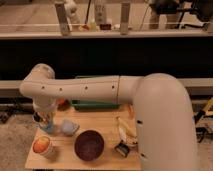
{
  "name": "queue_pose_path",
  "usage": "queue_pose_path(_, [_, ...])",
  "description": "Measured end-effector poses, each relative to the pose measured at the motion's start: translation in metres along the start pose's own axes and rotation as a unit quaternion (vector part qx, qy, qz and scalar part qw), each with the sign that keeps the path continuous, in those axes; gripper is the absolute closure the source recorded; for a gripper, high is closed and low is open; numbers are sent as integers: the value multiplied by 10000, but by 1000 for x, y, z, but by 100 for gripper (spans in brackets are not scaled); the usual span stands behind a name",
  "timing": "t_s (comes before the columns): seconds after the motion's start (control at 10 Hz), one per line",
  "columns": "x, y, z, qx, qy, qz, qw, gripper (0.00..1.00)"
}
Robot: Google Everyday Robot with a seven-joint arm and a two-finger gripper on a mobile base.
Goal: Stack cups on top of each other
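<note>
The light-blue plastic cup lies tilted on the wooden table, left of centre. Just to its left, something small and bluish-grey shows under the gripper; it may be the silver metal cup, but I cannot tell. My gripper hangs down from the white arm's bend at the table's left edge, right over that small thing. It is about a hand's width left of the light-blue cup. The arm hides much of the table's back.
A wide dark-purple bowl stands at the front centre. A red-orange bowl peeks out behind the arm. A white cup with orange contents is at front left. A green tray, a banana and a dark object are also here.
</note>
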Motion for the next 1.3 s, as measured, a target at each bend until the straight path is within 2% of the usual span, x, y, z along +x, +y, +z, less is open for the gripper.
queue_pose_path(0.3, [3, -1, 23, -32, -128, -21, 9999, 98])
queue_pose_path(0.6, [8, -6, 33, -48, -185, -53, 9998, 98])
queue_pose_path(1.3, [9, -7, 33, -52, -193, -59, 9998, 98])
